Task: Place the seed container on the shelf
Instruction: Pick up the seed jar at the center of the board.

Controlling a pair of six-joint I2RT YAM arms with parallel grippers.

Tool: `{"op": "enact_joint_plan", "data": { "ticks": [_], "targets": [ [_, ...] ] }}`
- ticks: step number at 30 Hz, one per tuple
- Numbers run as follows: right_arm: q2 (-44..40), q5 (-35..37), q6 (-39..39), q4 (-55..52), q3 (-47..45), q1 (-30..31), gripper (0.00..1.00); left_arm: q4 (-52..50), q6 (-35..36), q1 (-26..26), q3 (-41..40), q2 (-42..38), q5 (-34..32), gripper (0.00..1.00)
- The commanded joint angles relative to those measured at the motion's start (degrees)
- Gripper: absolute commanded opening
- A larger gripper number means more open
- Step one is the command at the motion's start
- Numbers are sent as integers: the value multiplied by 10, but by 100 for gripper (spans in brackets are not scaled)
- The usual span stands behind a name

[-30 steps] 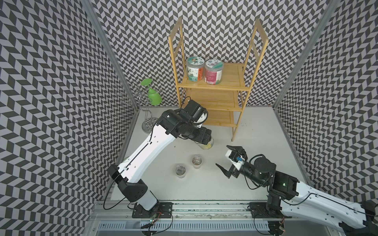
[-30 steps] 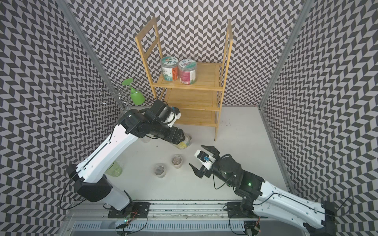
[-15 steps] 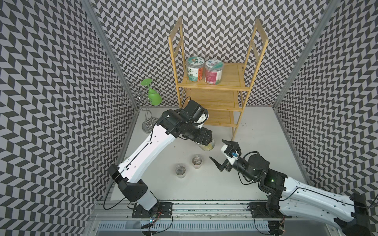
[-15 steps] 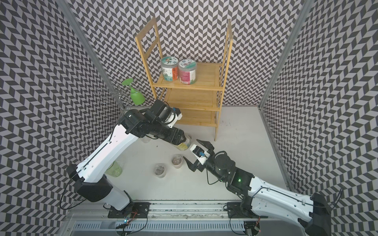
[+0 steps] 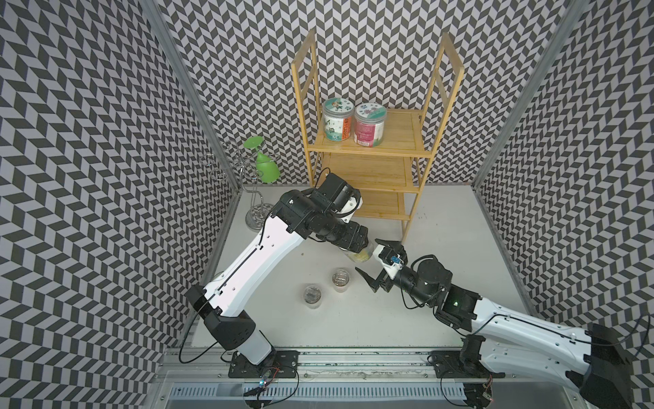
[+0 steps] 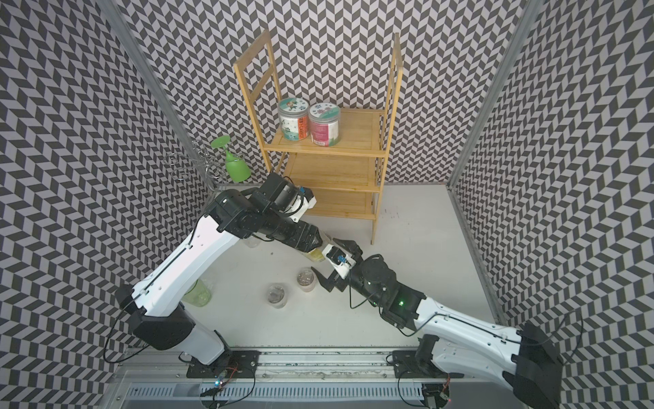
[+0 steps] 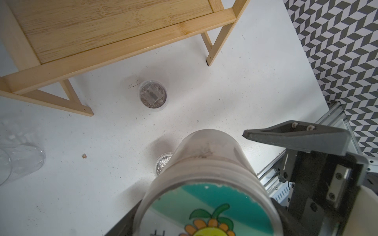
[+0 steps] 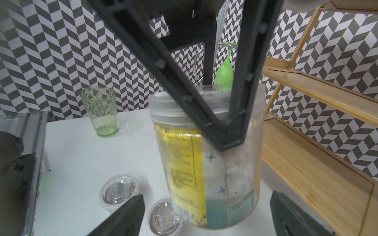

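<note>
The seed container point(image 5: 362, 256) point(image 6: 317, 255) is a clear jar with a yellow and teal label point(image 8: 184, 163) and a translucent lid bearing a sunflower sticker point(image 7: 206, 208). My left gripper point(image 5: 358, 247) is shut on its lid end from above, and its black fingers point(image 8: 223, 130) run down the jar's side. My right gripper point(image 5: 372, 262) point(image 6: 331, 263) is open, with one finger point(image 8: 126, 214) on each side of the jar's lower part, not touching it. The bamboo shelf point(image 5: 371, 173) point(image 6: 336, 170) stands just behind. The jar's base is clear of the table.
Two labelled jars point(image 5: 337, 120) point(image 5: 369, 124) stand on the shelf's top tier. Two small lidded seed cups point(image 5: 340, 280) point(image 5: 312, 295) sit just in front of the jar. A green tumbler point(image 8: 99, 111), a clear cup point(image 7: 20, 161) and a chrome stand point(image 5: 253, 198) holding a green glass point(image 5: 266, 169) are at the left.
My right arm has reached forward and left, bringing its open fingers from the front right to either side of the jar. The left arm and jar have not moved.
</note>
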Motion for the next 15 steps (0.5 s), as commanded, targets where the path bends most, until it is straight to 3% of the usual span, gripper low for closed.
{"op": "enact_joint_plan", "data": {
  "ticks": [1, 15],
  "targets": [
    [10, -18, 5, 47, 22, -3, 99, 8, -3, -3, 7, -9, 10, 67],
    [59, -27, 10, 64, 45, -29, 99, 8, -14, -22, 13, -5, 10, 67]
  ]
}}
